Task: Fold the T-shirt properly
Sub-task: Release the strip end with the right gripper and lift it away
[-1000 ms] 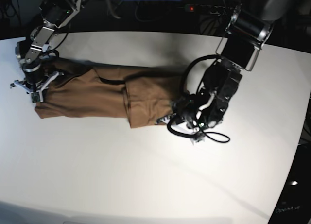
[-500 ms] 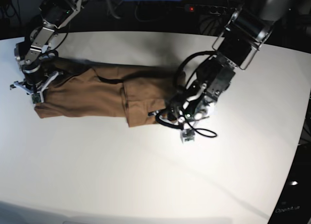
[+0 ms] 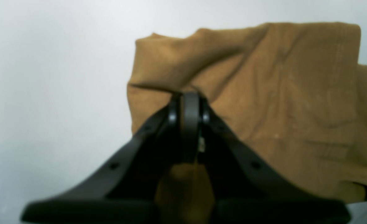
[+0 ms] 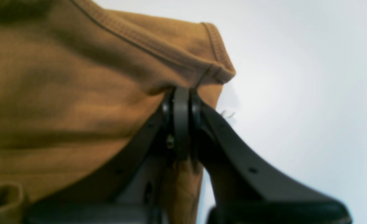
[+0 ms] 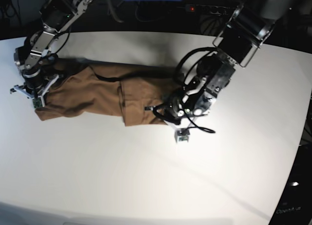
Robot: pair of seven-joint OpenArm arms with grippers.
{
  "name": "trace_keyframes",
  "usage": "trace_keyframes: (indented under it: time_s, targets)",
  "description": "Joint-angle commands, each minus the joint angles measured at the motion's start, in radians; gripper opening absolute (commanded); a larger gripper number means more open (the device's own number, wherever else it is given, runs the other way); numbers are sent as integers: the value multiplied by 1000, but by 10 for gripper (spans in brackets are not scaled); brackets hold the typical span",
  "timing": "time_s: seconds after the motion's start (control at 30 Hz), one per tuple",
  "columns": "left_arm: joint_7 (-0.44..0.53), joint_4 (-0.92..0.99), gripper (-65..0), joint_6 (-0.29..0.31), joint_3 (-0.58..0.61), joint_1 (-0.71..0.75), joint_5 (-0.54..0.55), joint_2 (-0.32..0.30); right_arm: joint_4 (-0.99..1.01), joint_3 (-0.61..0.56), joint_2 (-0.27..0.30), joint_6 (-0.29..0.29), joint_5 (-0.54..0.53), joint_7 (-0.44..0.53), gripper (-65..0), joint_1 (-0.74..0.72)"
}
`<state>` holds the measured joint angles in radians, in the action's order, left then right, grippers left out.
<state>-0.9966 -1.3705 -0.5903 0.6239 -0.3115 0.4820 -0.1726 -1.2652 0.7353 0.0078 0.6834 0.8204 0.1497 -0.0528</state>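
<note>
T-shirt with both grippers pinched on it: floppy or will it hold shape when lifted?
Likely floppy: the T-shirt bunches into soft folds at the left gripper and drapes over the right gripper. Probably light and not slippery; both pinches hold cloth.

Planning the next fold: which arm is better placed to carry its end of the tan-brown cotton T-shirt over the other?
Probably the left. Its tool is shut on the tan-brown cotton T-shirt at the end already doubled over. The right tool pinches the far end at the white table's edge.

left gripper (image 3: 186,102) clamped — right gripper (image 4: 181,96) clamped
</note>
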Motion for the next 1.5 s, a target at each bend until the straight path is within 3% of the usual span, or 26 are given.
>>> trace_keyframes:
  time_s: [0.0, 0.23, 0.3, 0.5, 0.73, 0.97, 1.1, 1.23, 1.33, 1.47]
  targets:
    - [2, -8, -627, -1, -2, -8, 1, -14, -12, -1, 5, 15, 7, -11, -643, -6]
    - [28, -8, -627, -1, -5, 12, 1, -38, -61, 0, 1, 15, 7, -15, -633, -6]
    - [29, -7, -627, -1, -6, 12, 1, -49, -61, 0, 1, 15, 7, -15, -585, -6]
    - [31, -7, -627, -3, -9, 12, 1, -57, -78, 7, 1, 15, 3, -8, -358, -5]
    - [31, 19, -627, -3, -11, 12, 1, -58, -242, 0, -1, 15, -100, -8, -348, 35]
    - [71, 33, -627, -3, -11, 12, 1, -60, -293, 19, 2, 15, -108, -28, -348, 32]
    - [71, 33, -627, -3, -11, 13, 1, -71, -255, 59, 8, 15, -149, -155, -348, -34]
    - [71, 33, -627, -3, -11, 13, 2, -78, -179, 57, 85, 15, -224, -350, -348, -114]
    - [71, 33, -627, -3, -11, 13, 2, -78, -132, 57, 131, 15, -275, -526, -348, -192]
    - [68, 33, -627, -3, -11, 12, 2, -78, -109, 57, 159, 15, -336, -838, -348, -304]
